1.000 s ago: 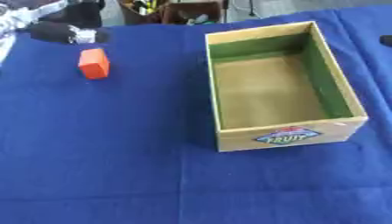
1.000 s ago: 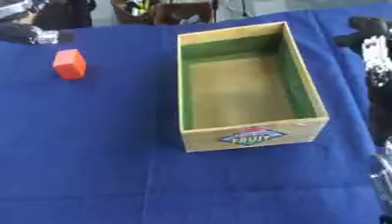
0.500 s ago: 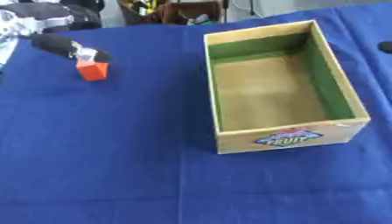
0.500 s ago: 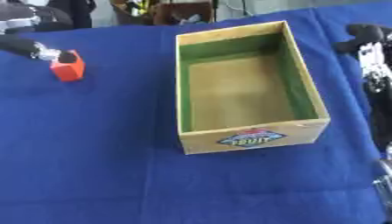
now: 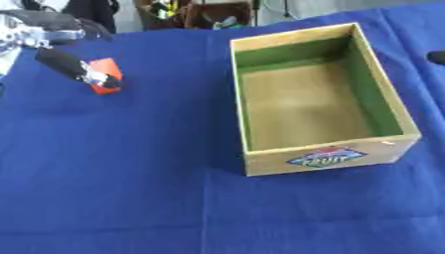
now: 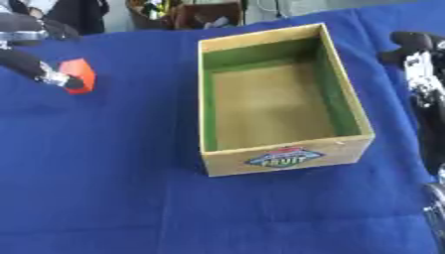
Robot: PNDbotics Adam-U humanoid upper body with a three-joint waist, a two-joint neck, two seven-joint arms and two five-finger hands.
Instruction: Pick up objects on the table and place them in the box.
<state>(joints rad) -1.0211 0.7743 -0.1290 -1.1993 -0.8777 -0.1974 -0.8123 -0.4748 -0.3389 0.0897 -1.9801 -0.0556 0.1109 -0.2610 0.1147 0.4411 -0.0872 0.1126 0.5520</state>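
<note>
Blue cloth (image 5: pixel 130 188) covers the whole worktop, and everything lies on it.

Next in size is the box (image 5: pixel 396 115), an open cardboard carton with tan outer walls, green inner walls and a bare tan floor. It sits right of centre, its long sides running away from the camera. Nothing lies inside it. On the near short wall a label (image 5: pixel 319 157) in blue and red carries the word "FRUIT"; any smaller writing on it cannot be read.

At the right edge of the right eye view, the right hand (image 6: pixel 420 64) hangs near the box's far right corner, apart from it. It is black and silver, with fingers pointing up along the edge; whether they are straight or curled cannot be told.

Coming in from the upper left corner, the left hand (image 5: pixel 52 34) reaches down to the orange block (image 5: pixel 106 81). Its dark fingers (image 5: pixel 74 69) lie against the block's left side, touching it; whether they close round it cannot be told.

That block sits on the cloth well to the left of the box, outside it.
</note>
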